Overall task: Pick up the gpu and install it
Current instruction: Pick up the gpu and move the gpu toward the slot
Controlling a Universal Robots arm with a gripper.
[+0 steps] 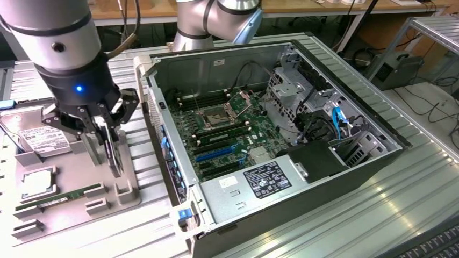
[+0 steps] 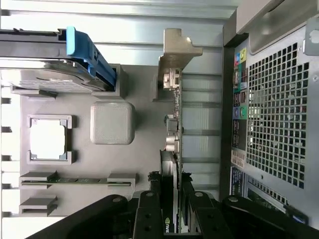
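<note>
1. The step in hand is the pick-up. The gripper [image 1: 105, 161] stands over the grey parts tray [image 1: 136, 201] at the exterior view's left, beside the open computer case [image 1: 215, 64].
2. The gpu [image 1: 107, 153] hangs from the gripper above the tray, thin and black. It lies between the jaws, and they are clenched on it from both flat faces.
3. In the wrist view the gripper [image 2: 171, 219] pinches one end of the gpu [image 2: 173, 124]. The silver bracket [image 2: 177, 50] is at the far end, next to the case's perforated rear panel [image 2: 279, 109].
4. The card's lower edge has left its tray holder. It looks lifted clear, so I judge the task to be at an early stage, with nothing installed.
5. The other tray parts lie untouched: the hard drive [image 1: 40, 141], the processor [image 1: 36, 185] and the green memory stick [image 1: 61, 197].
6. The next move calls for a steady lift, higher and towards the case, so the thin card does not tilt in the grip.
7. Installing calls for carrying the card over the case wall. Its edge connector must line up with the blue expansion slot [image 1: 215, 155] on the motherboard [image 1: 222, 129], with the bracket towards the rear panel.
8. The case stands on the ribbed metal table [image 1: 401, 204], right beside the tray.
</note>
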